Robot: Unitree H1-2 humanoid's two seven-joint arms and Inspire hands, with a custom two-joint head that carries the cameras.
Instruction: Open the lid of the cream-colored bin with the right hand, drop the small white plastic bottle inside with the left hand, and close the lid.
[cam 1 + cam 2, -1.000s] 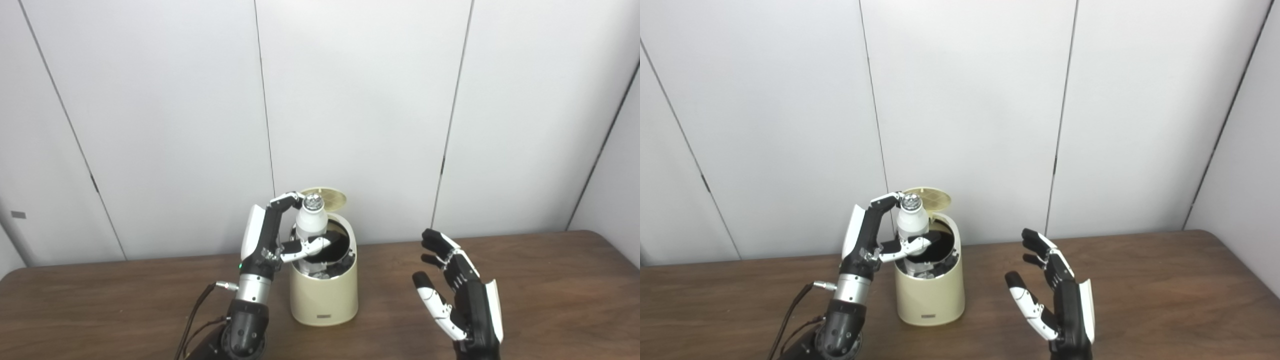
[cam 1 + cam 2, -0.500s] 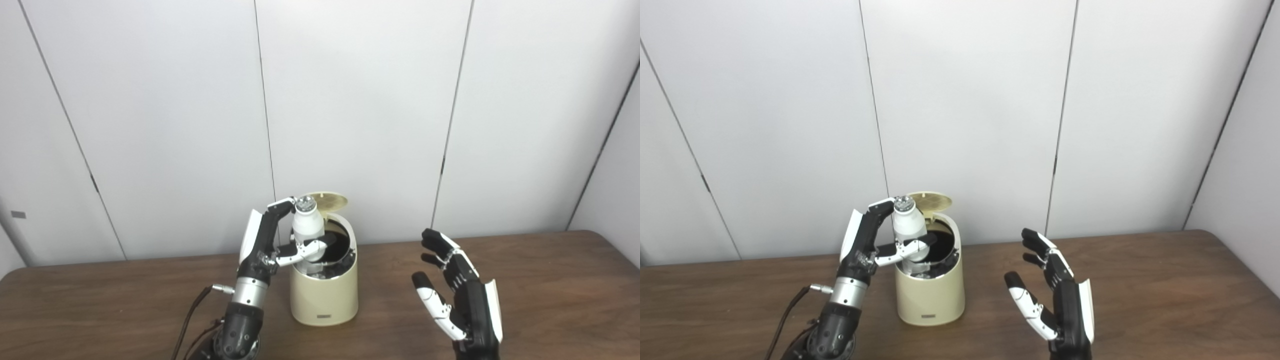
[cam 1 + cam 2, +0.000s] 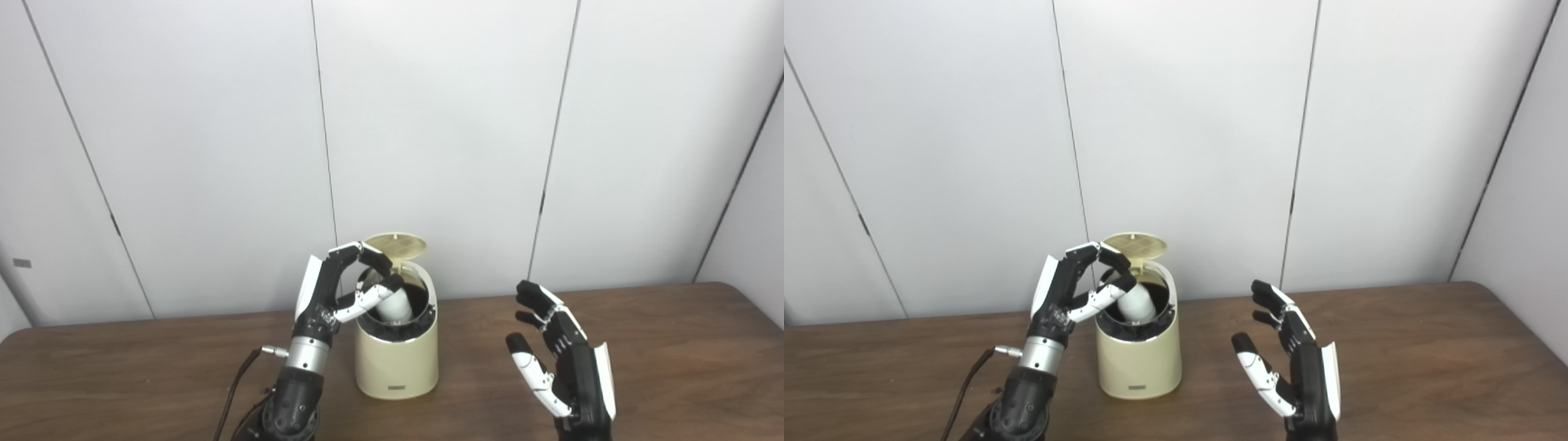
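Observation:
The cream-colored bin [image 3: 398, 361] stands on the table with its round lid [image 3: 397, 245] tipped up at the back. The small white plastic bottle [image 3: 395, 303] lies inside the bin's dark mouth, only its pale body showing. My left hand [image 3: 343, 288] hovers at the bin's left rim, fingers curled over the opening, tips close to the thumb, holding nothing. My right hand [image 3: 560, 355] stands to the right of the bin, open, palm toward it, well apart from it.
The brown wooden table [image 3: 674, 343] stretches to both sides of the bin. A white panelled wall [image 3: 459, 122] rises close behind it. A dark cable [image 3: 236, 386] runs from my left wrist toward the front edge.
The bottle has left my left hand and dropped into the bin. The left hand's fingers have curled closer to the thumb above the opening. The right hand and the lid have stayed put.

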